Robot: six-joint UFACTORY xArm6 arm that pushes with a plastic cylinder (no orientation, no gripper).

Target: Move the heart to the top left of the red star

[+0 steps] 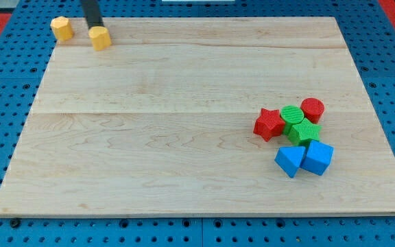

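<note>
Two yellow blocks sit at the board's top left corner. One [100, 38] is just below my tip [96, 27], which touches its upper edge or comes very close to it. The other yellow block [62, 28] lies to its left. I cannot make out which of them is the heart. The red star [269, 123] lies far off at the view's right, at the left end of a cluster of blocks.
Next to the red star are a green cylinder [292, 114], a red cylinder [313, 109] and a green star [304, 132]. A blue triangle [289, 161] and a blue cube [317, 157] lie just below them. The wooden board [170, 123] rests on a blue pegboard.
</note>
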